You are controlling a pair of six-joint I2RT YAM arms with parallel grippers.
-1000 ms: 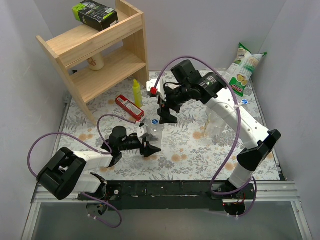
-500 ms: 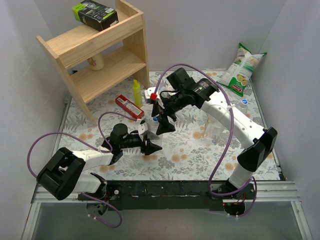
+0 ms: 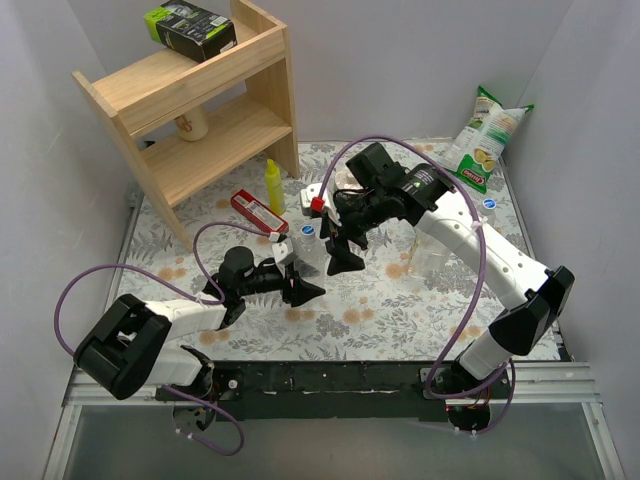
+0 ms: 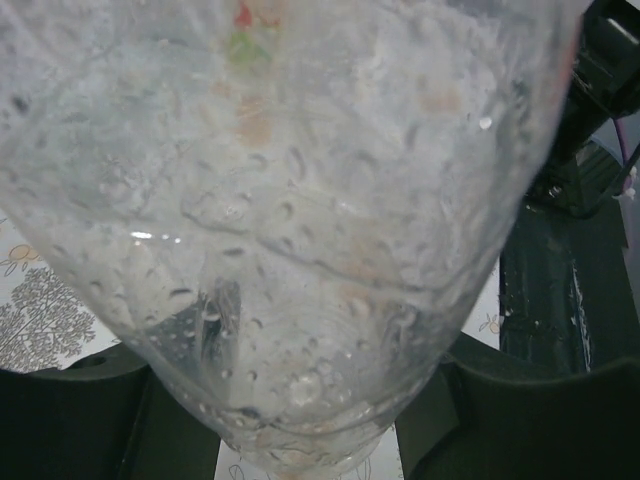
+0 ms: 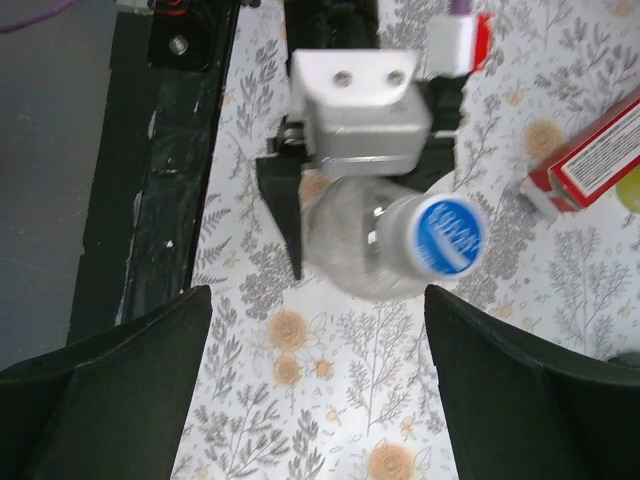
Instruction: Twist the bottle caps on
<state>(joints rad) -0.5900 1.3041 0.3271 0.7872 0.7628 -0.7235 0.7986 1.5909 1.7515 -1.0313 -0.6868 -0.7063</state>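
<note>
the left claw (image 3: pixel 300 277) is squeezed around a clear bottle (image 5: pixel 345 255) near the middle of the counter (image 3: pixel 400 300). a blue cap (image 5: pixel 450 235) sits on the bottle's neck. the right claw (image 3: pixel 343 250) is wide open and holds nothing, just beside the bottle at 3 o'clock. another bottle (image 3: pixel 433 252) stands farther out at 3 o'clock.

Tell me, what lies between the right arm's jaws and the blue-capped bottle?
Nothing: the right wrist view shows only bare flowered cloth between the right gripper, jaws open, and the bottle.
</note>
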